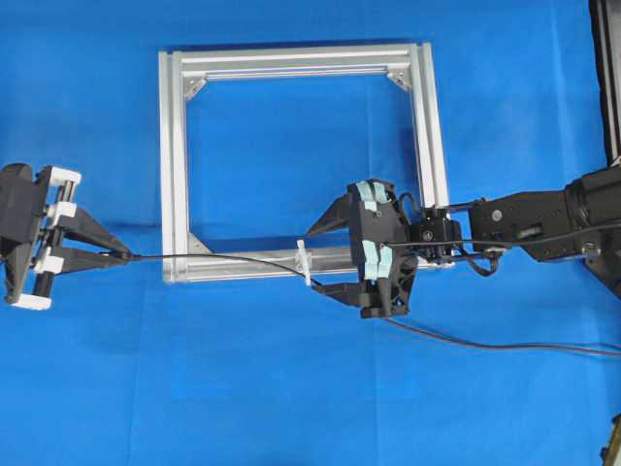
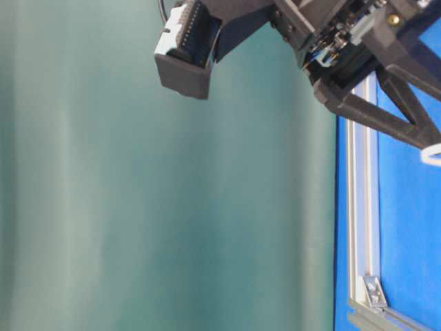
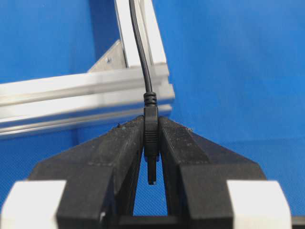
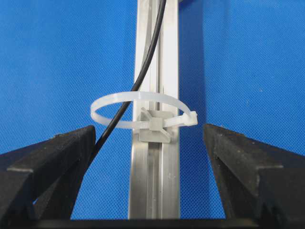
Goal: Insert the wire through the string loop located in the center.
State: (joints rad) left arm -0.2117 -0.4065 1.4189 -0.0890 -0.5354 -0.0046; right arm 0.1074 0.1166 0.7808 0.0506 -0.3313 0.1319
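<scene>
The blue table is viewed from straight overhead; the table-level cam is set low and turned sideways. Each wrist cam is aimed along its fingers, close in, w/ the aluminium frame shared by all views.

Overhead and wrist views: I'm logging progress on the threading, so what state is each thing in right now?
wire: threaded through the loop, plug end pinched.
cable tie loop: upright on the frame bar, wire passing through it.
left gripper: shut on the wire's plug.
right gripper: fingers open, straddling the loop, holding nothing.
aluminium frame: lying flat on the blue surface.
</scene>
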